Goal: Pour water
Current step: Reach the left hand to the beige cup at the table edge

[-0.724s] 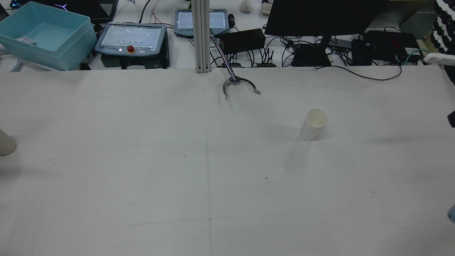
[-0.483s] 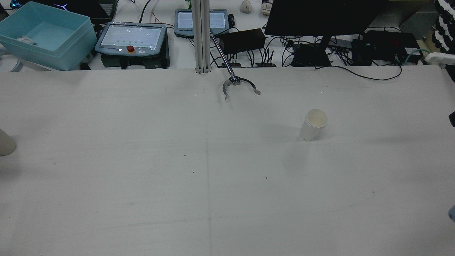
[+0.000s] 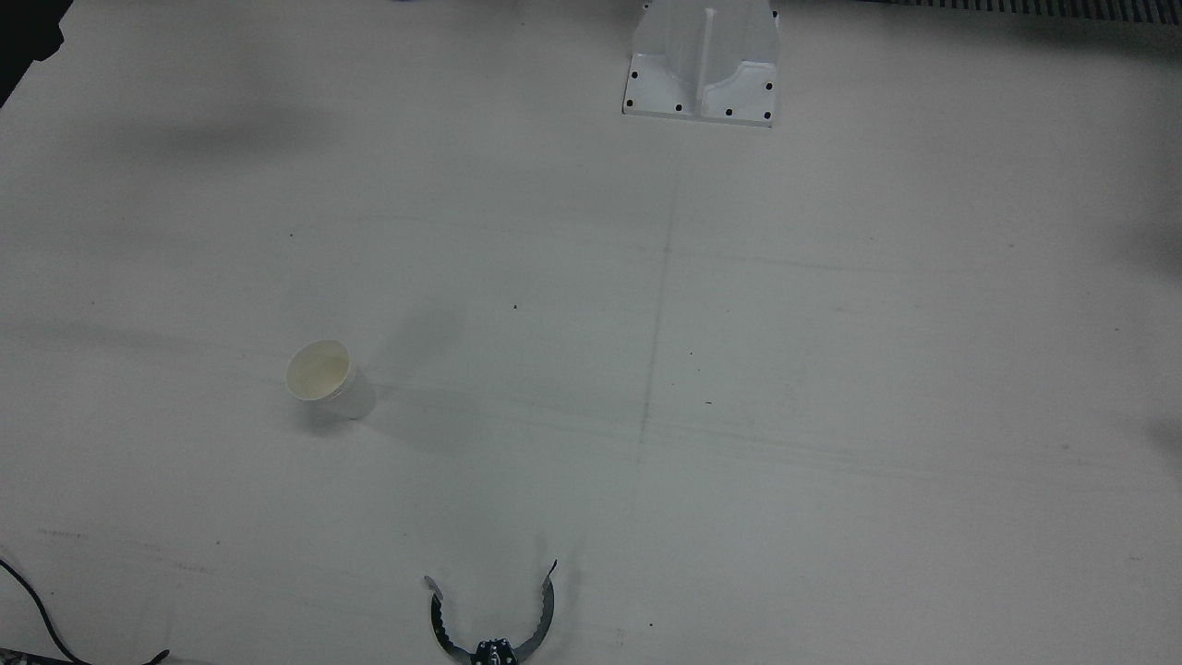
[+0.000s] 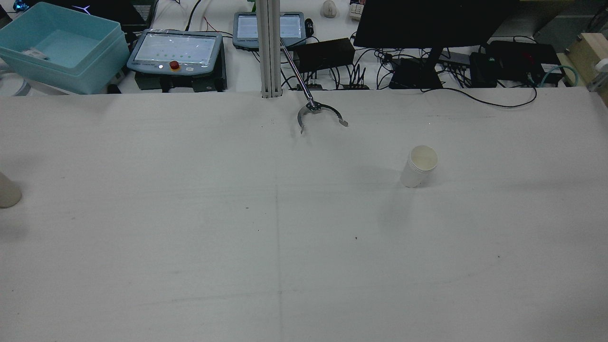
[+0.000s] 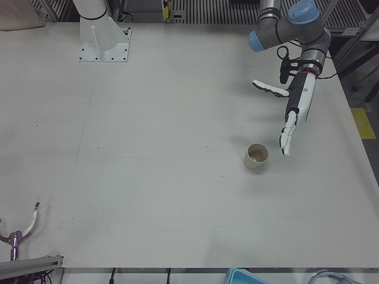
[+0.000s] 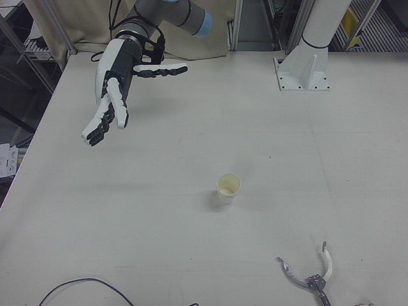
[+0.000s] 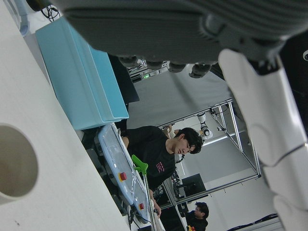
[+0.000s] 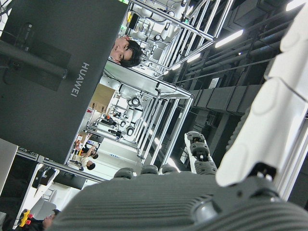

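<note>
A white paper cup stands upright on the right half of the table; it also shows in the front view and the right-front view. A beige cup stands before the left arm, cut off at the left edge of the rear view and seen in the left hand view. My left hand is open, fingers stretched out about level, just beside the beige cup and apart from it. My right hand is open, raised above the table, far from the white cup.
A metal grabber claw lies at the operators' edge of the table and also shows in the front view. A blue bin, control pendants and a monitor stand beyond that edge. Arm pedestals sit at the robot's side.
The dark and blue arm parts at the rear view's right edge have left it, and so has the person in striped clothing. Both cups stay put.
</note>
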Robot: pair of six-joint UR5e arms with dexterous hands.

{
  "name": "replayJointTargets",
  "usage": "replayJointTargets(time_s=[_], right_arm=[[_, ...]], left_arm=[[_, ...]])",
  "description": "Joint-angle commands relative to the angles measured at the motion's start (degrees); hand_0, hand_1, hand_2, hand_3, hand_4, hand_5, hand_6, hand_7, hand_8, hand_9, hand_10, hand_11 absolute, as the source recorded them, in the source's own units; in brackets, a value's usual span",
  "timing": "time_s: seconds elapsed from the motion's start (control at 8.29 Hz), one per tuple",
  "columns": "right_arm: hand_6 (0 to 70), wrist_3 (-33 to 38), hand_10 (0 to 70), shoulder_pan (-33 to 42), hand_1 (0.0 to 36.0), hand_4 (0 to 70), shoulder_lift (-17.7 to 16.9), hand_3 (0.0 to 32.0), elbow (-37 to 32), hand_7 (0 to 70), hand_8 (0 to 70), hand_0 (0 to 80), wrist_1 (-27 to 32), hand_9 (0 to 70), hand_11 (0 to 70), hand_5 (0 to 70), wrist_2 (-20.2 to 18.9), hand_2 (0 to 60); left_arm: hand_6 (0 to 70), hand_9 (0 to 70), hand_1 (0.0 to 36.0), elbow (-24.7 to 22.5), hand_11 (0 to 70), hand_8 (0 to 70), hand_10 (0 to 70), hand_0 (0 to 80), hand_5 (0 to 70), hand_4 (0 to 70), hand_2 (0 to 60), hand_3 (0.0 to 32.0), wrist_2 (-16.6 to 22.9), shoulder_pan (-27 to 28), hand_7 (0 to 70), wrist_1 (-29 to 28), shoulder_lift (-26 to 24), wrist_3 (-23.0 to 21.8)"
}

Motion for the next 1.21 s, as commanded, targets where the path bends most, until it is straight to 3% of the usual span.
replayJointTargets(time_s=[0.0, 0.24, 0.48, 0.72, 1.09], right_arm=[[0.0, -0.2, 0.0, -1.4, 11.4, 4.1, -0.1, 0.0, 0.1, 0.0, 0.2, 47.8, -2.0, 0.0, 0.0, 1.6, -0.4, 0.0], [0.0, -0.8, 0.0, -3.4, 11.0, 4.3, -0.1, 0.0, -0.7, 0.0, 0.3, 47.6, -2.8, 0.0, 0.0, 1.8, -0.3, 0.0], [0.0, -1.8, 0.0, -4.7, 10.6, 4.0, -0.1, 0.0, -2.5, 0.0, 0.6, 47.2, -2.8, 0.3, 0.0, 1.9, -0.1, 0.0], [0.0, -1.9, 0.0, -5.3, 10.1, 4.0, -0.1, 0.0, -3.4, 0.0, 0.9, 47.0, -2.8, 0.6, 0.1, 1.9, -0.1, 0.0], [0.0, -1.9, 0.0, -6.1, 9.8, 4.2, 0.1, 0.0, -4.1, 0.0, 1.1, 46.6, -2.8, 1.0, 0.2, 1.7, -0.1, 0.0]], left_arm=[[0.0, 1.4, 8.5, 13.1, 0.8, 0.0, 0.0, 48.3, 0.0, 7.0, 0.0, 0.0, -1.7, 0.3, 0.0, -12.4, -0.7, 6.1], [0.0, 1.5, 8.9, 20.2, 1.9, 0.0, 0.2, 48.1, 0.0, 6.8, 0.0, 0.0, -1.7, 1.0, 0.0, -14.9, -3.5, 7.3], [0.0, 1.7, 9.1, 21.8, 2.4, 0.0, 0.6, 47.8, 0.0, 6.2, 0.0, 0.0, -3.1, 4.5, 0.0, -13.9, -6.6, 9.9], [0.0, 1.7, 9.5, 29.4, 2.8, 0.0, 0.9, 47.8, 0.0, 6.1, 0.0, 0.0, -10.5, 12.1, 0.0, -15.2, -11.3, 9.7], [0.0, 1.5, 8.6, 34.2, 2.6, 0.0, 0.8, 46.7, 0.0, 5.5, 0.0, 0.0, -16.7, 17.1, 0.0, -18.4, -12.6, 9.4]])
